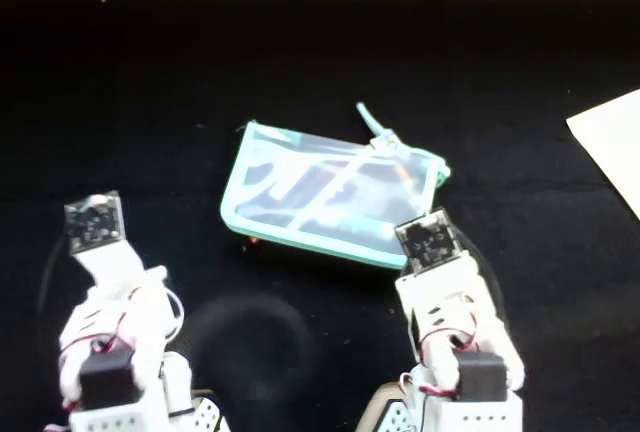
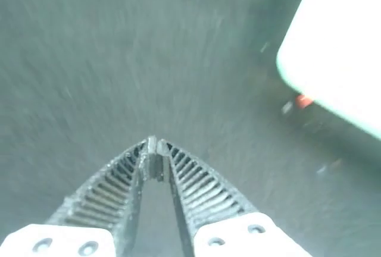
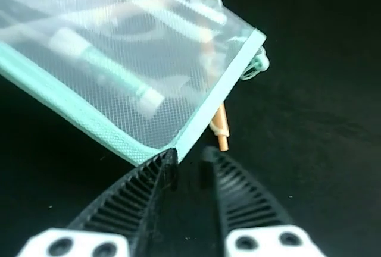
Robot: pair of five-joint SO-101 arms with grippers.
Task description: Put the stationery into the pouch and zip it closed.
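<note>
From above: mint-edged mesh pouch (image 1: 330,197) flat on the black table (image 1: 150,82), near its middle, slightly skewed; white sheet (image 1: 612,142) at the far side edge. At the left wrist: left gripper (image 2: 153,150) closed on nothing, tips meeting over bare table, pouch corner well apart from it. At the right wrist: right gripper (image 3: 187,160) narrowly parted, empty, just beside the pouch's corner; mint pen (image 3: 107,69) inside the mesh, a separate orange stick (image 3: 222,132) poking past the edge.
</note>
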